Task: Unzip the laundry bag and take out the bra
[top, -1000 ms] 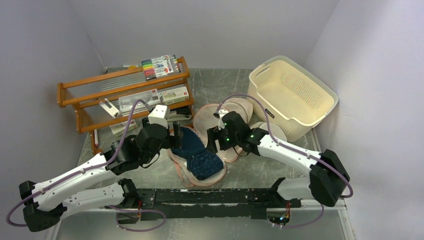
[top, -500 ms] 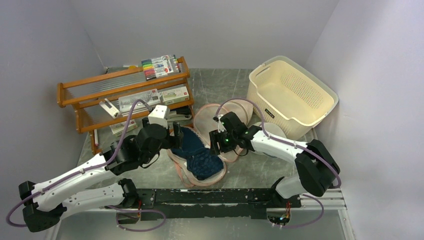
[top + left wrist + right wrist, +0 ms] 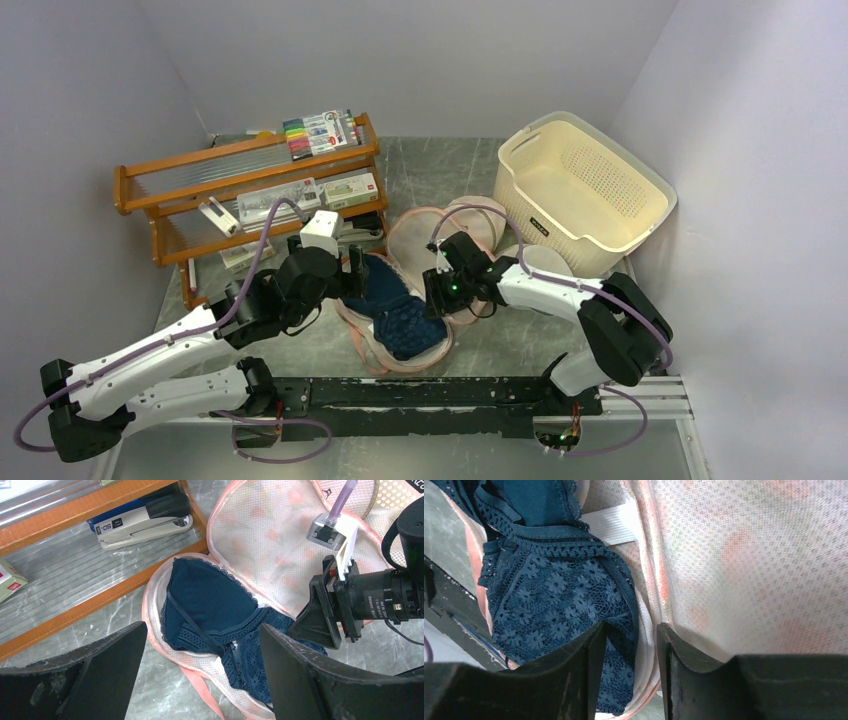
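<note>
- Lying unzipped at the centre of the grey table (image 3: 470, 165), the flowered laundry bag (image 3: 418, 240) has its lid thrown back toward 1 o'clock, with the mesh lining facing up.
- Resting in the bag's lower half, the navy bra (image 3: 400, 310) stretches from 11 o'clock to 5 o'clock. Its smooth cup is at the far end and its lace cup at the near end, and the bag's pink edging shows around it.
- Hanging over the bra's 9 o'clock side, the left claw (image 3: 352, 272) is spread wide. In its wrist view the two fingers (image 3: 90, 675) frame the bra from above and touch nothing.
- Reaching in from 3 o'clock, the right claw (image 3: 432, 293) sits low where the lace cup meets the folded-back lid.
- Seen from its own wrist, the right claw's fingers (image 3: 584, 680) stand a narrow gap apart. One is over the lace and the other over the mesh lining, with the cup's edge and the pink rim between them. Whether they are pinching that edge cannot be told.
- Standing at 10 o'clock, a wooden rack (image 3: 250, 160) carries a marker pack (image 3: 320, 130) on top. A stapler (image 3: 145, 517) lies on its lower shelf, just beyond the bag.
- Sitting at 2 o'clock, a cream basket (image 3: 540, 225) stands well apart from both claws.
</note>
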You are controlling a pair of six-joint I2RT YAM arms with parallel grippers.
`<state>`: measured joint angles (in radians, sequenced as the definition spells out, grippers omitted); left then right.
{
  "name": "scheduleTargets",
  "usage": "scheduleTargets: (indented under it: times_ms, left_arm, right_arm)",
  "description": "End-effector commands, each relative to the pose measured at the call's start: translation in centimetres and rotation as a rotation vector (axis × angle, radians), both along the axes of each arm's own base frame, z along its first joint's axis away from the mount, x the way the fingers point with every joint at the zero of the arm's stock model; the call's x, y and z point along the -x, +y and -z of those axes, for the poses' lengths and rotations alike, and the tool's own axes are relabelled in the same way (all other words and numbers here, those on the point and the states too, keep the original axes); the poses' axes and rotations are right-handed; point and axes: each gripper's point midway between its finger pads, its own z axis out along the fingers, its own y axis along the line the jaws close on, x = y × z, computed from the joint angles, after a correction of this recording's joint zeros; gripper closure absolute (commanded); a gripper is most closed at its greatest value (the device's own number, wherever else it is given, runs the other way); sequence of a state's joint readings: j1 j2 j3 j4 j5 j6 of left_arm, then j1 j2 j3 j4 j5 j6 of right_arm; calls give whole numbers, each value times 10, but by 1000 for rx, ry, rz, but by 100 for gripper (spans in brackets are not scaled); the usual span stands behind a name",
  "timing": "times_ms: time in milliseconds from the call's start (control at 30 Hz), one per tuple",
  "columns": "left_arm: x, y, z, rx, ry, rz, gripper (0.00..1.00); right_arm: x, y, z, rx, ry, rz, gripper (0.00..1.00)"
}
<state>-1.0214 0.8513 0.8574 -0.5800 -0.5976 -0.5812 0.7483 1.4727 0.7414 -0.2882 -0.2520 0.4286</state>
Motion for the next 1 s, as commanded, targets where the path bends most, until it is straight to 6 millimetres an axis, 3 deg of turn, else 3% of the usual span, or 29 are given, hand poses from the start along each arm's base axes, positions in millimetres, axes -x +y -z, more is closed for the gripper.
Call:
scheduleTargets:
  times_ms: [0, 167, 500, 700, 967]
  left_arm:
    - [-2, -4, -6, 31, -7, 4, 6]
    - [-2, -4, -7, 35, -9, 5, 6]
    - [-2, -6, -5, 34, -6, 12, 6]
    - [-1, -6, -4, 37, -2, 11, 6]
    - [-1, -6, -5, 36, -2, 11, 6]
  right_arm:
    - [7, 11, -3, -70, 17, -25, 61]
    - [8, 12, -10, -90, 13, -20, 71]
    - [0, 18, -46, -135, -44, -15, 87]
    - [-2, 21, -54, -157, -56, -19, 87]
    - [4, 19, -42, -138, -29, -21, 76]
